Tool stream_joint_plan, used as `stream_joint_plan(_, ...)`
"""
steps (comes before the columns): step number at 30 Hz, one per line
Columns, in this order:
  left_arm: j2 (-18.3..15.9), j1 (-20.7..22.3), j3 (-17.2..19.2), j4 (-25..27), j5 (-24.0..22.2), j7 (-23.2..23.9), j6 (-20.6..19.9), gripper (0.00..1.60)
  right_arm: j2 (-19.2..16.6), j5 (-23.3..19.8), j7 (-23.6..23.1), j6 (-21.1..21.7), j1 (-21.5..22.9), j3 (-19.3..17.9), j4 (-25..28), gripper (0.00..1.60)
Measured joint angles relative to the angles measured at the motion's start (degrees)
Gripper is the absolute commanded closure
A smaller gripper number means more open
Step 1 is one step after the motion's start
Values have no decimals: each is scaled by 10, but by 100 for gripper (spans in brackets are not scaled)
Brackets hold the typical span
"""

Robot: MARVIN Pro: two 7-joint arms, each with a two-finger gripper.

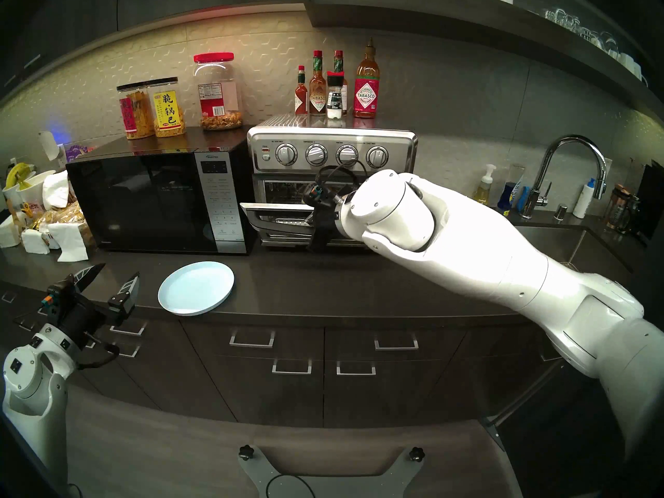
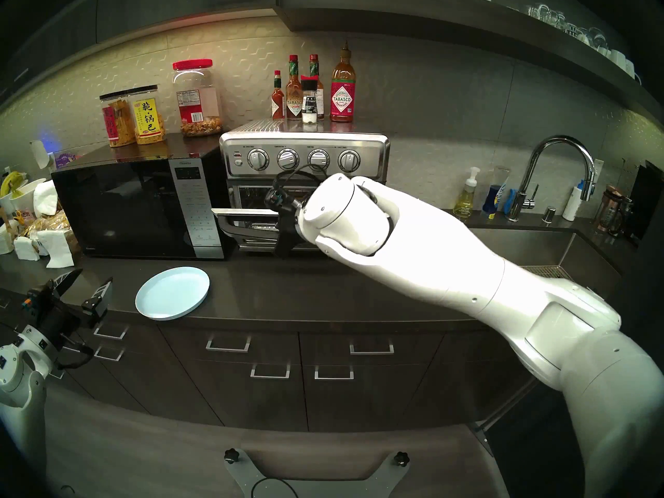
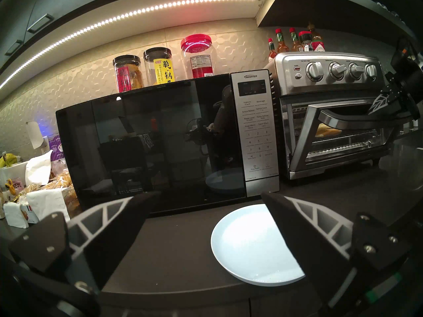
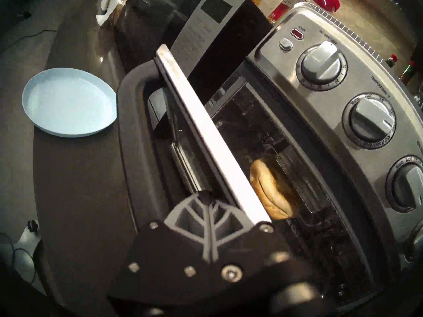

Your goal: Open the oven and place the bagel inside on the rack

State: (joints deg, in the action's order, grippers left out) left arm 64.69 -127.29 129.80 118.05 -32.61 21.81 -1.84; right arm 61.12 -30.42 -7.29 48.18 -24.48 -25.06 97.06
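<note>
Bagel (image 4: 270, 193) lies inside the oven (image 1: 332, 152), on the wire rack (image 3: 366, 132) in the middle of the opening, and it is seen through the gap above the door. The oven door (image 4: 212, 138) is half open: it leans out from the oven front, neither flat down nor shut. Its bar handle (image 4: 128, 99) runs along the outer side of the door.

The right gripper (image 4: 202, 194) is at the top edge of the door, near the middle of it. Its two fingers are pressed together with nothing between them. If the tips touch the door edge or only stand just beside it, I cannot tell. The right arm (image 1: 485, 256) reaches across the front of the oven and hides the right part of the door from the head camera.

Beside the oven on the left stands the black microwave (image 1: 151, 199), touching or almost touching it. In front of the microwave, left of the oven, a pale blue plate (image 1: 196, 287) rests on the dark counter (image 1: 323, 281) with nothing on it. On top of the oven stand several sauce bottles (image 1: 366, 87).

The left gripper (image 1: 107, 274) is well to the left of the oven, at the counter edge beside the plate, its fingers wide apart and holding nothing.
</note>
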Motion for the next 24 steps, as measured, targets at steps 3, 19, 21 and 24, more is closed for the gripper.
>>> stream_joint_plan(3,0,0,0,0,0,0,0,0,8,-6,-30,4,17,-3,-23,160)
stream_joint_plan(19,0,0,0,0,0,0,0,0,66,14,-134,16,111,18,-156,160)
stream_joint_plan(21,0,0,0,0,0,0,0,0,74,17,-147,14,120,17,-175,160)
stream_joint_plan(24,0,0,0,0,0,0,0,0,83,25,-169,13,132,13,-199,160)
